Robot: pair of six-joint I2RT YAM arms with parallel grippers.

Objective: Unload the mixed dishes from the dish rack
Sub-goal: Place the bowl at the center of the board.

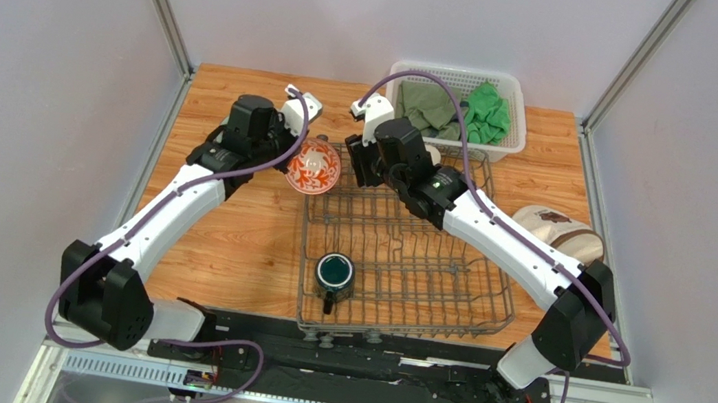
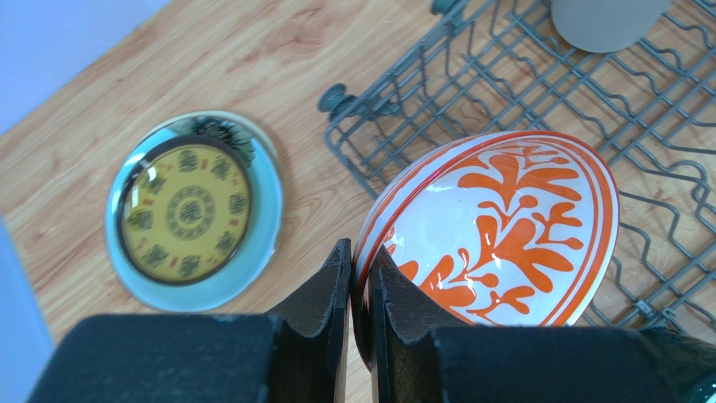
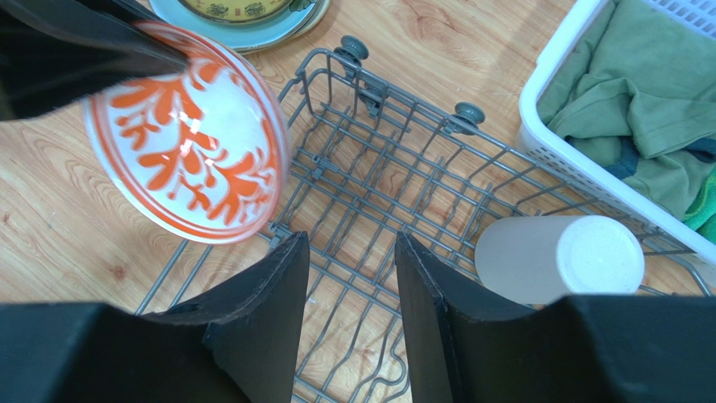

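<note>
My left gripper (image 1: 295, 151) (image 2: 360, 252) is shut on the rim of the small red-and-white patterned bowl (image 1: 314, 166) (image 2: 504, 227) (image 3: 189, 147) and holds it tilted above the far left corner of the grey wire dish rack (image 1: 408, 260) (image 2: 403, 109) (image 3: 370, 134). My right gripper (image 1: 358, 160) (image 3: 349, 239) is open and empty above the rack's far end. The tall beige cup (image 3: 555, 256) (image 2: 605, 21) stands upside down in the rack's far end. The dark teal mug (image 1: 334, 273) stands in the rack's near left. The yellow-and-green plate (image 2: 189, 210) (image 3: 244, 13) lies on the table left of the rack.
A white mesh basket (image 1: 506, 143) (image 3: 571, 159) holding green cloths (image 1: 484, 114) stands behind the rack. A beige cap-like fabric thing (image 1: 557, 233) lies right of the rack. Grey walls close in both sides of the wooden table (image 1: 233, 237).
</note>
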